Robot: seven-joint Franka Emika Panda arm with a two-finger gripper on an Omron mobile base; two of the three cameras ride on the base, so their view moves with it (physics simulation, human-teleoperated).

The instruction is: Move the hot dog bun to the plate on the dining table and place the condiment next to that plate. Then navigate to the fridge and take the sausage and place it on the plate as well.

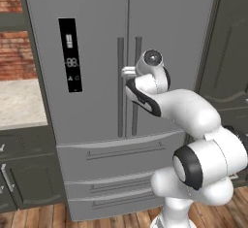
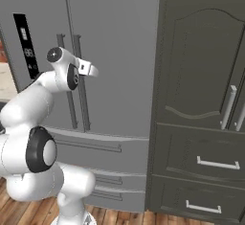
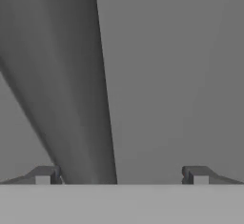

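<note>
Against the closed grey fridge (image 1: 121, 52), the gripper (image 3: 121, 174) stands spread wide, one upright door handle (image 3: 71, 85) running from between its fingertips toward eleven o'clock, ungrasped.

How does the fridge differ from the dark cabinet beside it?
The fridge is light grey steel with flat doors and a black display panel; the cabinet is dark charcoal with a raised arched panel. Fridge handles are long vertical bars; the cabinet's are short and silver. Both are shut, with drawers below.
</note>
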